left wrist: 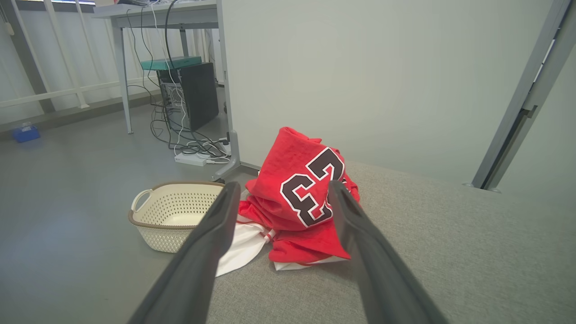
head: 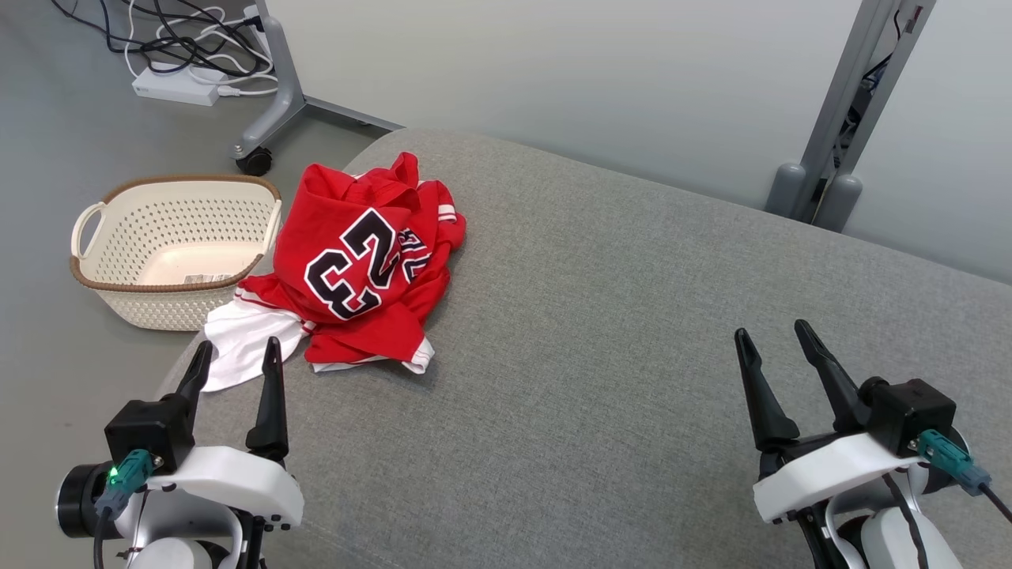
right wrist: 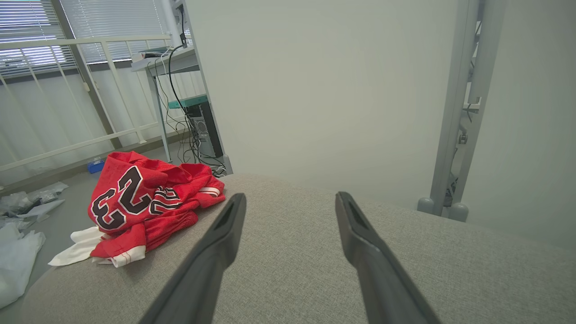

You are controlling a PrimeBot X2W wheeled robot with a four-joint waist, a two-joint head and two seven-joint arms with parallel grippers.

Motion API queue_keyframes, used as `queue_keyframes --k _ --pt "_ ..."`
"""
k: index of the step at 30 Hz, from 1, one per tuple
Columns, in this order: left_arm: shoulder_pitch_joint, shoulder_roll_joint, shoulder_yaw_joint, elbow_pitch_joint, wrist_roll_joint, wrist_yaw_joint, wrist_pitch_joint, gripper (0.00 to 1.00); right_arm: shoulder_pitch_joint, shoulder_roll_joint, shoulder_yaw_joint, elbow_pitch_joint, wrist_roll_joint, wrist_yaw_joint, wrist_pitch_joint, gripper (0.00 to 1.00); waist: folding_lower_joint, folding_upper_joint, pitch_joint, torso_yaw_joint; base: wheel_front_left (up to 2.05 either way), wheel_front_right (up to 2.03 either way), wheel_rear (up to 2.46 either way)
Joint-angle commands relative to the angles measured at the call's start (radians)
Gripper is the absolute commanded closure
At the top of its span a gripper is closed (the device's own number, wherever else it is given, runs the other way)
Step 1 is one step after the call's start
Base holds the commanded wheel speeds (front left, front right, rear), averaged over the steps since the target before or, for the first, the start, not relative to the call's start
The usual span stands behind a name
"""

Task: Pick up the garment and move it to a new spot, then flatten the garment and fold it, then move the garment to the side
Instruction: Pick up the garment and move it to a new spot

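Left tool [head: 237, 348] and right tool [head: 772, 330] are hanging spread wide and empty over the grey upholstered bench [head: 632, 356], neither touching cloth. No step is looking done: the crumpled red mesh jersey with black-and-white numerals [head: 360, 261] is lying heaped at the bench's 10 o'clock corner, with lifting, flattening, folding and setting aside all waiting. The jersey is sitting just beyond the left tool, at its 1 o'clock, and well apart from the right tool, toward its 10 o'clock.

Empty-looking cream basket [head: 150, 310] on the floor [head: 47, 158], white power strip [head: 175, 85] and tangled cables [head: 182, 24] behind it, black computer tower [left wrist: 198, 94] under a desk [left wrist: 157, 10].
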Motion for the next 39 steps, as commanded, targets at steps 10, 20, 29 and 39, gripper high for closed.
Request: queue_keyframes --k 10,20,29,39 --pt "-0.033 0.017 -0.004 -0.024 -0.002 0.007 -0.010 0.00 0.000 -0.008 -0.011 0.009 -0.001 0.002 -0.012 0.00 0.0000 0.0000 0.000 -0.002 0.00 0.00 0.00" --pt "-0.263 0.078 0.022 -0.206 0.003 -0.008 0.042 0.00 -0.015 -0.008 -0.005 -0.020 -0.007 0.002 0.002 0.00 0.0000 0.0000 0.023 -0.023 0.00 0.00 0.00" --pt "-0.572 0.152 0.052 -0.042 -0.085 -0.052 0.282 0.00 -0.048 -0.008 0.014 -0.079 -0.033 0.002 0.030 0.00 0.0000 0.0000 0.103 -0.117 0.00 0.00 0.00" --pt "-0.687 0.203 0.105 0.472 -0.179 -0.077 0.411 0.00 -0.092 -0.008 0.039 -0.129 -0.064 0.002 0.056 0.00 0.0000 0.0000 0.228 -0.229 0.00 0.00 0.00"
